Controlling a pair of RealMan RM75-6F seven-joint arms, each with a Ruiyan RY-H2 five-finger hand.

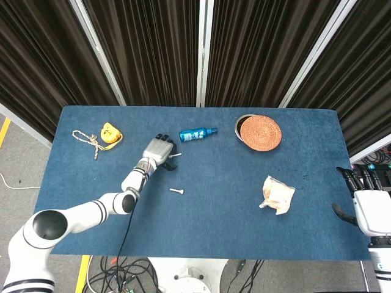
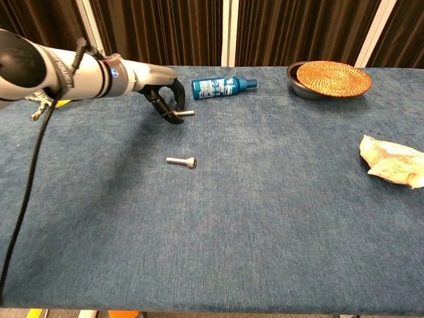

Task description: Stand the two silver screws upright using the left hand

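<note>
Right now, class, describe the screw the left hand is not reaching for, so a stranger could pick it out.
Start at the blue bottle near the table's far edge. Nearer the robot lie two silver screws; the near screw lies alone on bare cloth, while the far screw lies at the left hand.

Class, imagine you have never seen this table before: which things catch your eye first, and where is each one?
The white left arm reaching across the blue table, its left hand poised over the farther silver screw, dark fingers curled around its head end. The nearer silver screw lies flat toward the front. At the far edge are a blue bottle on its side and a woven orange lid on a metal bowl.
</note>
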